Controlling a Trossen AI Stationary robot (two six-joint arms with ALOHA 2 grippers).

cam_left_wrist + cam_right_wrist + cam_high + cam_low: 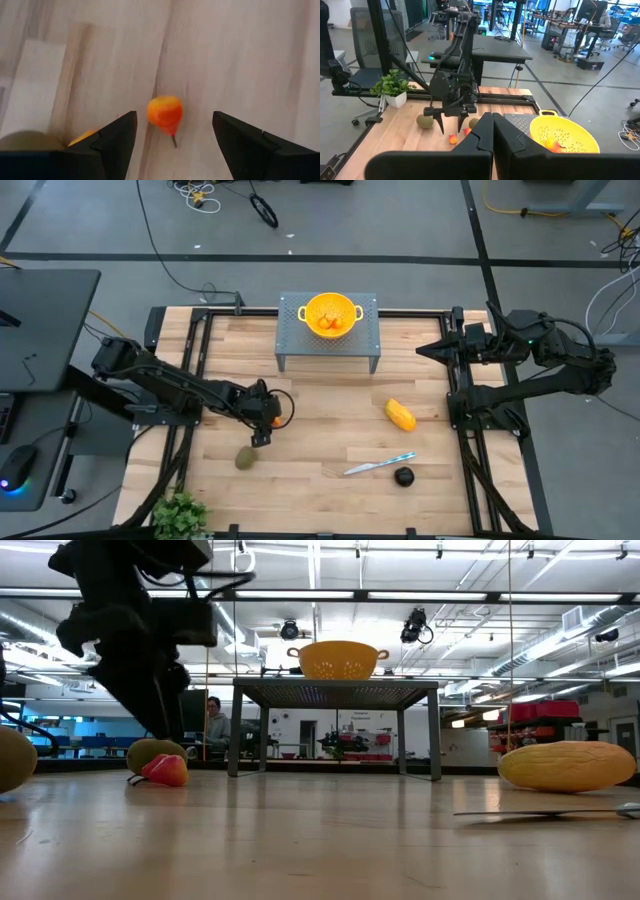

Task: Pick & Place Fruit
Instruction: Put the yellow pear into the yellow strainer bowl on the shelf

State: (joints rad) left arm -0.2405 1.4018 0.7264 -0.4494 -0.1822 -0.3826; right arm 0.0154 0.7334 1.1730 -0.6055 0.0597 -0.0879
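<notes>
My left gripper (262,423) (172,137) is open and points down over a tiny orange-red fruit (165,112) (166,770) that lies on the table between its fingers, apart from both. A second tiny orange one (82,137) lies beside it. One olive-brown oval (244,459) rests nearer the near edge, another (474,122) close behind the gripper. The yellow-orange oblong (400,415) and the dark round fruit (403,476) lie right of centre. My right gripper (428,350) (492,131) is shut and waits near the far right.
A yellow perforated bowl (332,315) holding orange pieces stands on a grey perforated stand (290,345) at the far middle. A silver knife (380,465) lies near the dark fruit. A small plant (180,515) stands at the near left corner. A person (213,720) sits beyond the table.
</notes>
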